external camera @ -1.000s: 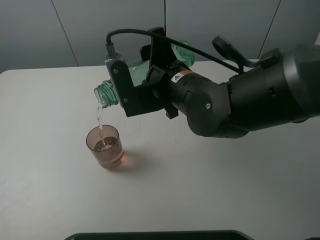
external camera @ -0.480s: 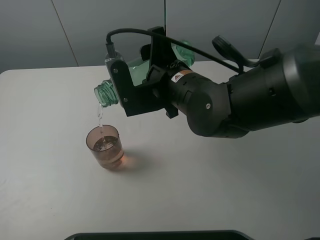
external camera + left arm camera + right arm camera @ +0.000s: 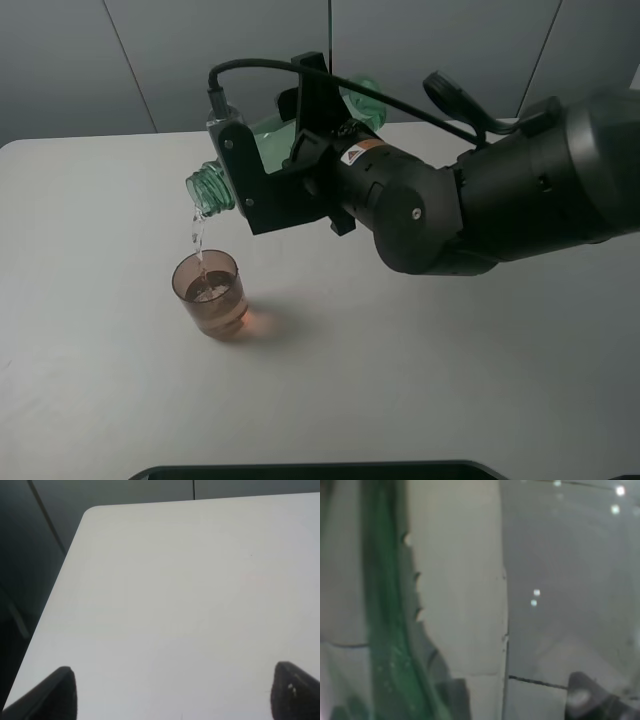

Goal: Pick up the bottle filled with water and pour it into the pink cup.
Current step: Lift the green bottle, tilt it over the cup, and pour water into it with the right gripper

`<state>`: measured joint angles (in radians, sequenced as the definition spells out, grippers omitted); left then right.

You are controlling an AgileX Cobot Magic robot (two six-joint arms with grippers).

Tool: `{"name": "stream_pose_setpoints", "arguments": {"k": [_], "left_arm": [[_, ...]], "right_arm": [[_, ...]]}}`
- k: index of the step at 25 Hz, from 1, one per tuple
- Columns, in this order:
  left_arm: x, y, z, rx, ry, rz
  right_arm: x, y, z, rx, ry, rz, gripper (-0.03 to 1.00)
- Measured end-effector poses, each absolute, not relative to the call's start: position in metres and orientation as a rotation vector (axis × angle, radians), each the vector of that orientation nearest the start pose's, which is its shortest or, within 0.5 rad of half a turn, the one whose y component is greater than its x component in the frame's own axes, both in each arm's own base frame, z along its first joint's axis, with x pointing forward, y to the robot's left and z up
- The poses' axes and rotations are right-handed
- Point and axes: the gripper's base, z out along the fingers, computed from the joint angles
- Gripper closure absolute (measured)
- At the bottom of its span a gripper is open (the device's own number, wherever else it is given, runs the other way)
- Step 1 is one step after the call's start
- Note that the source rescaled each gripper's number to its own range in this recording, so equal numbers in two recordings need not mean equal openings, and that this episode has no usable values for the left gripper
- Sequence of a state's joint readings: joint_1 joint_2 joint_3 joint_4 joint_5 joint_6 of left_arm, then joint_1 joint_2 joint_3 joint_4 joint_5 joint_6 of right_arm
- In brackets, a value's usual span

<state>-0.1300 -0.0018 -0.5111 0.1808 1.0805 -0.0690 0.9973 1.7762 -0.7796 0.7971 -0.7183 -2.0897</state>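
Observation:
The green transparent bottle (image 3: pixel 215 187) lies tipped nearly flat in my right gripper (image 3: pixel 290 150), which is shut on its body. Its ribbed open neck points left and down, and a thin stream of water (image 3: pixel 198 235) falls from it into the pink cup (image 3: pixel 210 292). The cup stands upright on the white table (image 3: pixel 420 360), partly filled. The right wrist view shows the blurred green wall of the bottle (image 3: pixel 385 630) in a band at the left. My left gripper (image 3: pixel 172 692) is open over bare table; only its two dark fingertips (image 3: pixel 55 692) show, and it is out of the high view.
The right arm's bulky black body (image 3: pixel 480 210) hangs over the table's right half. A dark edge (image 3: pixel 310 470) runs along the table's front. The table's left corner and edge (image 3: pixel 75 535) show in the left wrist view, with dark floor beyond.
The bottle has hardly moved. Water keeps running into the cup. The left gripper shows no earlier view.

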Motion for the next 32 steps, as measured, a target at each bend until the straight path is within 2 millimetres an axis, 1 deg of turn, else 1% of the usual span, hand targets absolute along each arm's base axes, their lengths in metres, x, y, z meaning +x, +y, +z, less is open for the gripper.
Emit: {"name": "stream_pose_setpoints", "arguments": {"k": [32], "left_arm": [[-0.0061, 0.0154, 0.2798, 0.051, 2.038, 0.092]], "right_arm": [[0.2216, 0.2648, 0.1804, -1.692, 0.958, -0.774, 0.94]]}}
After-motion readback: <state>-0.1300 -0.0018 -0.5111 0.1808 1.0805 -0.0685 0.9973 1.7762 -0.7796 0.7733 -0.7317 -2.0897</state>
